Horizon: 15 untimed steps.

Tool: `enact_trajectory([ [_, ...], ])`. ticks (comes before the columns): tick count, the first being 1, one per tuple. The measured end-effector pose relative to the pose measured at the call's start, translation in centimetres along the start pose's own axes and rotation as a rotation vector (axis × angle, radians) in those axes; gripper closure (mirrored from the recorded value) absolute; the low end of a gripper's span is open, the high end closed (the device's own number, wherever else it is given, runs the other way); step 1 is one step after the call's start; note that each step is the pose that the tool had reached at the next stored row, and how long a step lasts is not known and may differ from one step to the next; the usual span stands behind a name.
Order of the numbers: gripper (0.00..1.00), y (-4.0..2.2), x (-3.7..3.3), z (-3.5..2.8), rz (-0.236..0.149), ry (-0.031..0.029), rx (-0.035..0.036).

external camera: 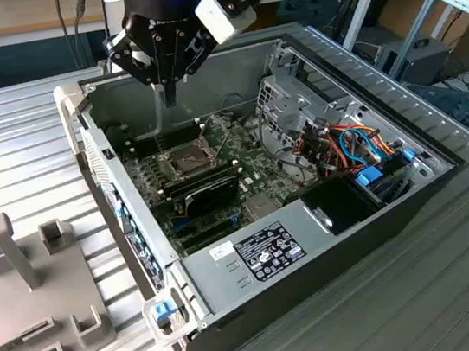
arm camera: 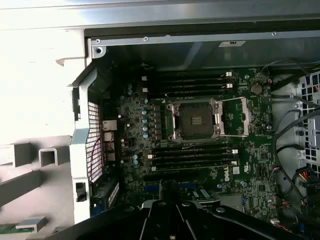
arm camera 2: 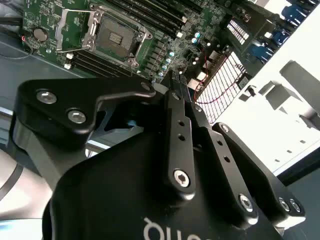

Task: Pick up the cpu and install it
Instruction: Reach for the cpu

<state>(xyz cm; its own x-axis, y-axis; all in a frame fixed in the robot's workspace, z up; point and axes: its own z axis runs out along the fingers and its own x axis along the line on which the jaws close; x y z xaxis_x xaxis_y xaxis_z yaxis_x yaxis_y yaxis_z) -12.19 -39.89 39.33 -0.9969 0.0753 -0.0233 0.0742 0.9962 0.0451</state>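
We see the gripper (external camera: pixel 169 96) hanging above the open computer case (external camera: pixel 256 268), over the far edge of the green motherboard (external camera: pixel 228 189). In the second wrist view its fingers (arm camera 2: pixel 176 125) are drawn together at the tips, with no gap that we can make out and nothing showing between them. We take it as closed and empty, though something very thin pinched there would be hard to spot.

In the exterior view the socket (external camera: pixel 188 157) lies at about six o'clock from the gripper, close below it. In the first wrist view its metal frame is swung up and its dark bed is bare, so we judge that the cpu is not installed.

We cannot pick out the cpu itself with certainty. A grey fixture (external camera: pixel 18 345) sits outside the case, at about eight o'clock from the gripper in the exterior view. It is well apart from the gripper, with the case wall between them. On that fixture, in the first wrist view, lies a small flat pale-grey piece (arm camera: pixel 31 222) with a sliver of green at one end. It may be the chip, but it is too small for us to say.

If it is, the relation that matters is this: chip at eight o'clock beyond the wall, socket at six. A square chip offers no long axis to line up on.
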Motion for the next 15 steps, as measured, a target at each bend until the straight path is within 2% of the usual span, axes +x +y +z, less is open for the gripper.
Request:
enact_trajectory([
  [9, 0.89, 0.00, 0.07, 0.00, 0.000, 0.0000, 0.0001],
  [15, 0.89, -0.04, 0.53, -0.01, 0.000, 0.0000, 0.0000],
])
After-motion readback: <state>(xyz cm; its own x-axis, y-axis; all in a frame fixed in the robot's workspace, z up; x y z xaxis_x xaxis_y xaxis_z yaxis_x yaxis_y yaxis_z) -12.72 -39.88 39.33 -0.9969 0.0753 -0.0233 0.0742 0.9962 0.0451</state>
